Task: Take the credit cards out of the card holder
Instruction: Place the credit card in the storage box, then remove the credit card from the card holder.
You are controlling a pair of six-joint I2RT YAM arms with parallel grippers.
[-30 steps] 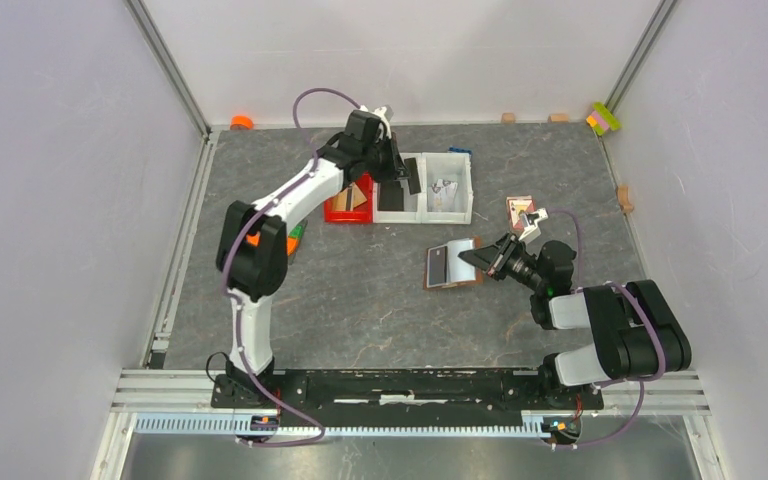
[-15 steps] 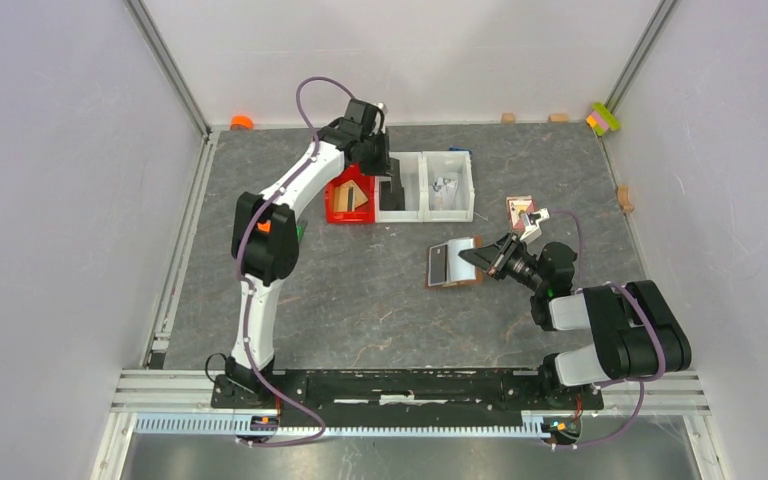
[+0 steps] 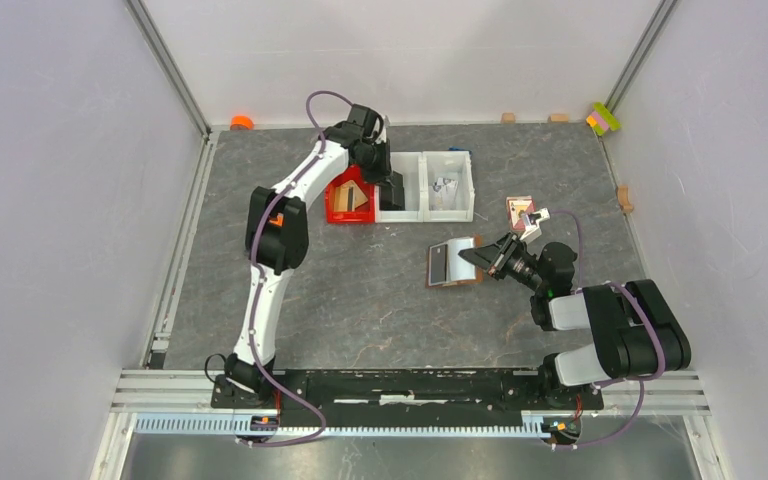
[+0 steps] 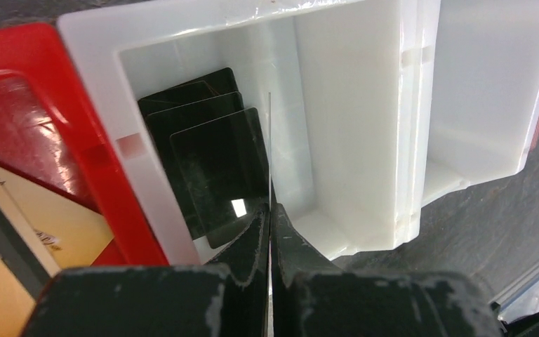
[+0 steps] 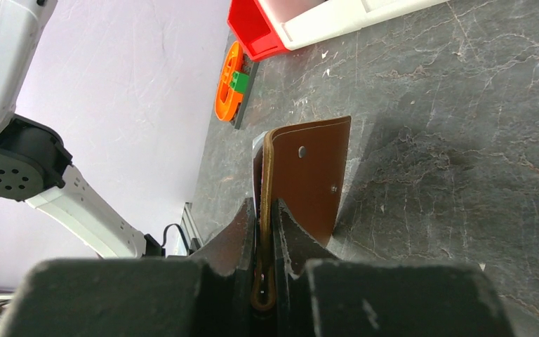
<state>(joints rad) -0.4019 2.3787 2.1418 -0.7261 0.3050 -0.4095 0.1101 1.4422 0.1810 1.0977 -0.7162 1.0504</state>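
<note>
The brown card holder [image 3: 452,264] is held open above the mat with its pale lining up. My right gripper [image 3: 480,258] is shut on its right edge, and the right wrist view shows the jaws clamped on the folded leather [image 5: 312,175]. My left gripper [image 3: 392,180] is over the left compartment of the white bin [image 3: 425,205]. It is shut on a credit card held edge-on, a thin line [image 4: 270,140] rising from the jaws. Three dark credit cards [image 4: 210,161] lie stacked in that compartment.
A red bin [image 3: 345,205] with a beige card [image 4: 35,232] touches the white bin's left side. A pink-red picture card [image 3: 520,210] lies right of the bins. An orange and green piece [image 5: 226,81] lies by the left wall. Small blocks sit along the far edge.
My left gripper has moved left and down with the card, from above the bins into the white bin's left compartment. The right arm and the wallet have not moved.
</note>
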